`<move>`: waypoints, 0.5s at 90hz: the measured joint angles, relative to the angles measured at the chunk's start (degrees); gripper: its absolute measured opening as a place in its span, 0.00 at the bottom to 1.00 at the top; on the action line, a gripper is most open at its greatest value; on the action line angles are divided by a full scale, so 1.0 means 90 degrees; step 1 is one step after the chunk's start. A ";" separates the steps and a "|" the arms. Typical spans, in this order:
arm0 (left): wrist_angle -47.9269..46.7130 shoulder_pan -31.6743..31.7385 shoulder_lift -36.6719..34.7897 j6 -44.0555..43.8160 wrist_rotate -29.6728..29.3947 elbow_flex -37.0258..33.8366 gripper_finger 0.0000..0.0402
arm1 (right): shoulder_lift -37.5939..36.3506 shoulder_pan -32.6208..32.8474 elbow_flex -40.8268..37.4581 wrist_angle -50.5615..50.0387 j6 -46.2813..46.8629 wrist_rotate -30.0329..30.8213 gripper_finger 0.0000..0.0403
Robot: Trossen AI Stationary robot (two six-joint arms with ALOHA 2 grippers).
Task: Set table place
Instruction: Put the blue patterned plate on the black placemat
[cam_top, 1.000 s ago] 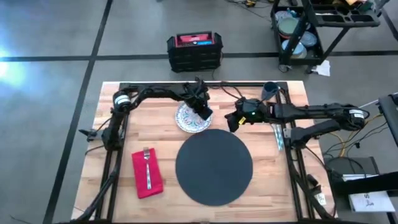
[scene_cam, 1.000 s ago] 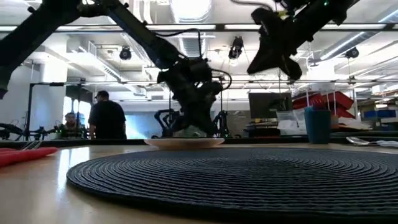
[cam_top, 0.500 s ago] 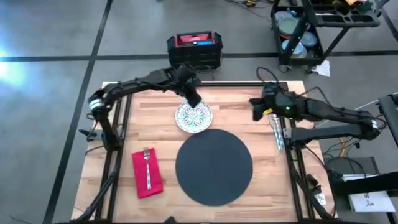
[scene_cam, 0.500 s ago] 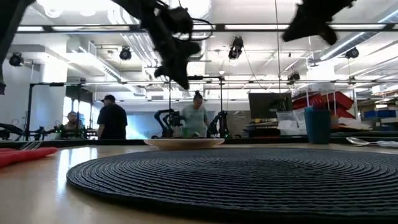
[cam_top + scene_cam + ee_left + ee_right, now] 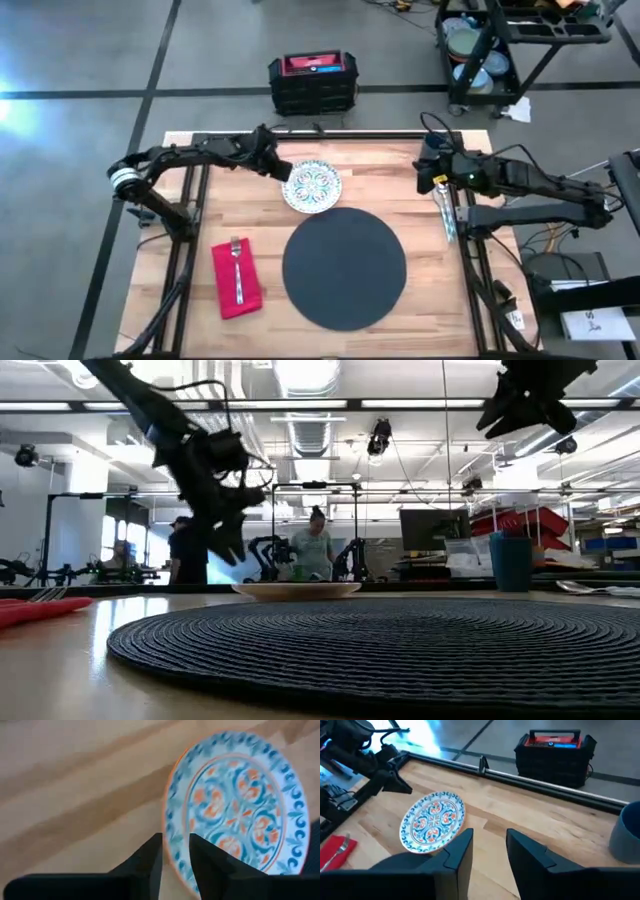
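High view
Left gripper (image 5: 281,168): above the table's far side, just beside the plate's left rim; holds nothing.
Right gripper (image 5: 428,180): near the far right edge, just in front of the cup; empty.
Plate (image 5: 311,186): patterned, flat on the wood, just beyond the mat's far edge.
Mat (image 5: 344,267): round, dark grey, centre of the table (image 5: 260,215).
Napkin (image 5: 236,279): red, left of the mat, apart from it, with a fork (image 5: 236,264) lying on it.
Cup (image 5: 434,146): dark blue, far right corner.
Cutlery (image 5: 445,215): silver pieces along the right rail.
Crate (image 5: 313,81): black and red, on the floor beyond the table.

Low view
Left gripper (image 5: 226,540): hanging above and left of the plate (image 5: 296,589), clear of it.
Right gripper (image 5: 520,405): high, above the cup (image 5: 511,561).
Room: workshop with ceiling lights; two people standing behind the table.

Left wrist view
Fingers (image 5: 145,862): a narrow gap between them, nothing inside; plate (image 5: 238,802) rim just beyond the tips.

Right wrist view
Fingers (image 5: 461,850): slightly apart, nothing between; plate (image 5: 434,821) ahead, cup (image 5: 626,836) at the side.
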 joint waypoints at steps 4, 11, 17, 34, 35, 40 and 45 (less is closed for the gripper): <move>0.0155 0.0018 0.0003 -0.0159 0.0063 -0.0180 0.23 | 0.0039 0.0000 -0.0016 -0.0011 0.0002 -0.0017 0.27; 0.0431 0.0040 0.0004 -0.0373 0.0112 -0.0412 0.24 | 0.0102 0.0002 -0.0024 -0.0007 -0.0006 -0.0070 0.28; 0.0569 0.0050 0.0003 -0.0463 0.0204 -0.0497 0.25 | 0.0155 0.0005 -0.0024 0.0009 -0.0013 -0.0128 0.28; 0.0878 0.0061 0.0068 -0.0539 0.0500 -0.0650 0.30 | 0.0258 0.0005 -0.0036 -0.0001 -0.0048 -0.0144 0.26; 0.0905 0.0061 0.0073 -0.0557 0.0536 -0.0658 0.30 | 0.0260 0.0005 -0.0036 0.0001 -0.0048 -0.0146 0.26; 0.1103 0.0063 0.0130 -0.0596 0.0680 -0.0686 0.32 | 0.0271 0.0005 -0.0036 0.0001 -0.0060 -0.0159 0.26; 0.1122 0.0061 0.0183 -0.0641 0.0728 -0.0725 0.33 | 0.0268 0.0005 -0.0036 0.0007 -0.0057 -0.0158 0.27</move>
